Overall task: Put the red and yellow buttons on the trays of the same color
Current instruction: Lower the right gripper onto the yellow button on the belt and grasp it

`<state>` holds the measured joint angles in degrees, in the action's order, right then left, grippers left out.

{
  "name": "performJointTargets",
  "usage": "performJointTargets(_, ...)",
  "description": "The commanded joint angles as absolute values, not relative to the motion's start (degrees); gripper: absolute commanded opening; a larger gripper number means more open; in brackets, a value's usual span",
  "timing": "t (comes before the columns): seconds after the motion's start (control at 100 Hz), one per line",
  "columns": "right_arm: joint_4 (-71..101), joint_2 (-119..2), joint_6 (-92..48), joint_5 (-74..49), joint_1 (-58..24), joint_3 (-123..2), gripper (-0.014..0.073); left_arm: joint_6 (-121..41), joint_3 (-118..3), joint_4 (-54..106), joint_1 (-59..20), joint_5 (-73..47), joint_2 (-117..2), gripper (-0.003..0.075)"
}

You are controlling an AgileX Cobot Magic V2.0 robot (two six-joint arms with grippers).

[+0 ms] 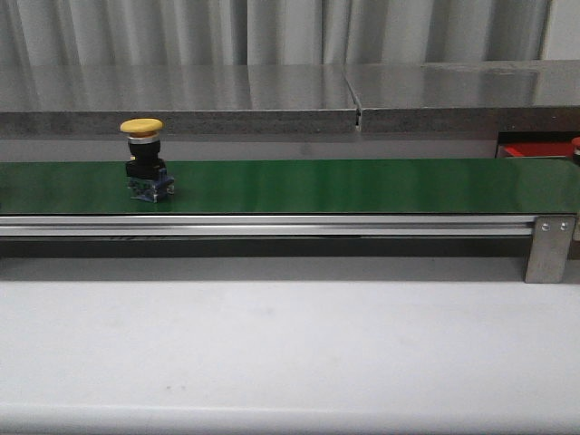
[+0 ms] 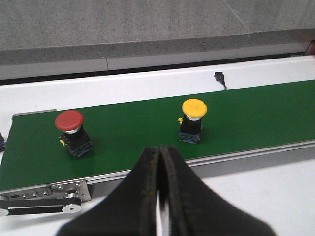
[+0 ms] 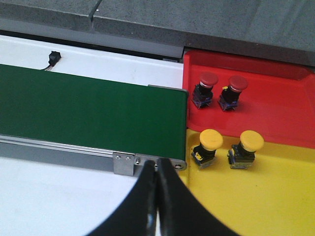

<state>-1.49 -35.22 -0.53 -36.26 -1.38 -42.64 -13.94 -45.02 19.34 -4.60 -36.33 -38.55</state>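
A yellow button (image 1: 143, 149) stands on the green belt (image 1: 362, 186) towards its left end. In the left wrist view that yellow button (image 2: 193, 120) and a red button (image 2: 71, 132) both stand on the belt, beyond my left gripper (image 2: 159, 150), which is shut and empty. In the right wrist view the red tray (image 3: 285, 108) holds two red buttons (image 3: 205, 88), and the yellow tray (image 3: 275, 196) beside it holds two yellow buttons (image 3: 208, 146). My right gripper (image 3: 157, 164) is shut on nothing, over the belt's end bracket by the yellow tray. Neither gripper shows in the front view.
A grey stone ledge (image 1: 272, 100) runs behind the belt. The belt's aluminium rail ends in a metal bracket (image 1: 548, 246) at the right. A corner of the red tray (image 1: 535, 150) shows past the belt's right end. A small black connector (image 2: 219, 76) lies behind the belt.
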Motion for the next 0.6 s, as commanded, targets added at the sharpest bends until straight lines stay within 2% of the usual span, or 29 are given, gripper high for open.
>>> performJointTargets(0.0,-2.2,-35.3,-0.6,-31.6,-1.5,-44.1,-0.0118,-14.1,-44.1,20.8,-5.1,-32.2,-34.7,-0.0020)
performJointTargets(0.3,-2.2,-39.3,-0.7,-33.5,-2.3,-47.5,-0.0118,-14.1,-40.0,20.8,-5.1,-32.2,-27.9,-0.0020)
performJointTargets(0.59,-2.2,-53.5,-2.6,-37.2,-10.9,-60.1,-0.0115,-14.1,-40.0,20.8,-5.1,-32.3,-28.1,-0.0020)
